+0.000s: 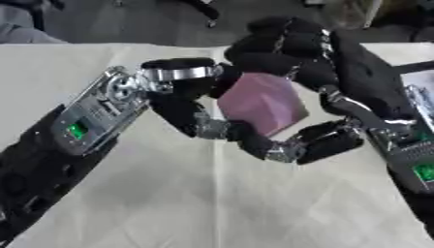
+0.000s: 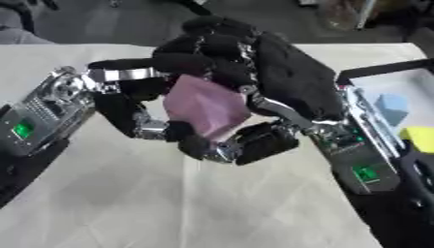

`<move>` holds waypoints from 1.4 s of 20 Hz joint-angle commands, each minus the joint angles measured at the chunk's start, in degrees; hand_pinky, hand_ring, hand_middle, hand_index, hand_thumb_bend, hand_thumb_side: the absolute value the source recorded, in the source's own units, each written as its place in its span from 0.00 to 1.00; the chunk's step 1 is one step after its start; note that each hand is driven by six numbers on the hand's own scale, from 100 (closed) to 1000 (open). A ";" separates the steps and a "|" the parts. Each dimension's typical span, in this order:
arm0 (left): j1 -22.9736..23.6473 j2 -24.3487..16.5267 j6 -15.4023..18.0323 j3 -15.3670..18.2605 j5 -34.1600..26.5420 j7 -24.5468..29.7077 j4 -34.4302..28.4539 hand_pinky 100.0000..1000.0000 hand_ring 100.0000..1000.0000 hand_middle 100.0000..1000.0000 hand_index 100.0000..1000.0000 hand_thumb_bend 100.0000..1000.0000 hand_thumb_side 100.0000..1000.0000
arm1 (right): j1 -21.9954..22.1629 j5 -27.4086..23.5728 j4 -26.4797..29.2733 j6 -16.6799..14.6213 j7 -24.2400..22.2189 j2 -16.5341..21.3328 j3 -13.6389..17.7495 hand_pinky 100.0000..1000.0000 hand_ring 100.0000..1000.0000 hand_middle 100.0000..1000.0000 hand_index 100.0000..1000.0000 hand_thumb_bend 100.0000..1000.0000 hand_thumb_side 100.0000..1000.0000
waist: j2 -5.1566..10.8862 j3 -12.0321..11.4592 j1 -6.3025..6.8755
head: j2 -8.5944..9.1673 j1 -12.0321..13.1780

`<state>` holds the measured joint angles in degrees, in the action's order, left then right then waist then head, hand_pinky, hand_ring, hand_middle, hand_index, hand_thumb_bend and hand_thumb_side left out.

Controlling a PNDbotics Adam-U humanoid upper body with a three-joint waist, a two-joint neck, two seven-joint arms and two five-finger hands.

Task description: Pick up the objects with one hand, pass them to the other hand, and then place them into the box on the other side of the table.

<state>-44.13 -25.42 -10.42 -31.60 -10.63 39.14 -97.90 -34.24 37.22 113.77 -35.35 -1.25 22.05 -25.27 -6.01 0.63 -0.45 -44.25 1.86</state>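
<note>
On my left, the left hand reaches in over the pale table, its finger and thumb pinching the left side of the pink block. One digit reaches the upper edge, the other sits lower down. The block sits in mid-air above the middle of the table, caught between both hands, so I judge this to be the handover itself.

The block looks like a plain cube, seen corner-on, with flat matte faces and clear edges. I judge it light and stiff, probably foam or hollow plastic. It shows no sag or dent where the fingers press. The flat faces should give good purchase, but the corners could let it twist or squirt out if I squeeze on a ridge. I would take hold on two opposite flat faces, not on the corners.

To the right, the right hand covers the block from above and behind, fingers curled over its upper faces, thumb reaching under. Both hands grip it at once.

Farther right, at the table's edge, the box holds a blue piece and a yellow piece.
</note>
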 commanded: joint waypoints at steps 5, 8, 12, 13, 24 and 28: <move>-1.37 -1.94 0.34 0.60 2.30 2.11 -1.95 0.70 0.53 0.46 0.58 0.16 0.42 | 1.16 -1.75 0.82 -0.94 -1.50 3.23 1.16 0.73 0.56 0.52 0.84 0.03 0.06 | 1.48 -0.16 0.79 | 0.13 -0.24; -1.34 -2.38 0.60 1.11 2.63 2.69 -2.58 0.70 0.54 0.46 0.58 0.15 0.42 | 1.75 -2.09 0.82 -1.16 -2.27 3.69 1.26 0.71 0.53 0.48 0.82 0.03 0.06 | 1.53 -0.20 0.81 | 0.13 -0.32; -1.37 -2.73 0.46 1.54 2.75 2.54 -3.01 0.70 0.53 0.46 0.58 0.12 0.42 | 2.15 -2.61 0.82 -1.16 -4.51 4.09 1.10 0.75 0.61 0.55 0.87 0.14 0.13 | 1.56 -0.22 0.80 | 0.13 -0.36; -1.38 -2.80 0.39 1.60 2.69 2.49 -3.08 0.70 0.53 0.46 0.58 0.12 0.43 | 2.18 -2.67 0.82 -1.25 -5.19 4.17 1.11 0.77 0.65 0.59 0.89 0.17 0.15 | 1.56 -0.22 0.80 | 0.13 -0.34; -1.43 -3.07 -0.15 2.25 2.14 0.83 -2.97 0.69 0.52 0.45 0.56 0.10 0.40 | 2.01 -4.72 0.82 -2.74 -13.51 4.86 1.59 0.86 0.83 0.87 0.99 0.33 0.28 | 1.58 -0.16 0.87 | 0.13 -0.45; -1.45 -3.14 -0.09 2.24 2.12 0.50 -2.81 0.69 0.52 0.44 0.56 0.10 0.39 | 1.93 -4.87 0.82 -3.07 -14.01 5.08 1.75 0.87 0.85 0.89 1.00 0.34 0.28 | 1.55 -0.18 0.90 | 0.13 -0.45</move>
<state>-44.24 -27.72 -10.83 -31.19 -7.60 40.15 -98.87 -32.05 32.35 114.96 -38.44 -14.47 25.28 -23.73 -6.01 0.40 -0.40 -44.25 1.54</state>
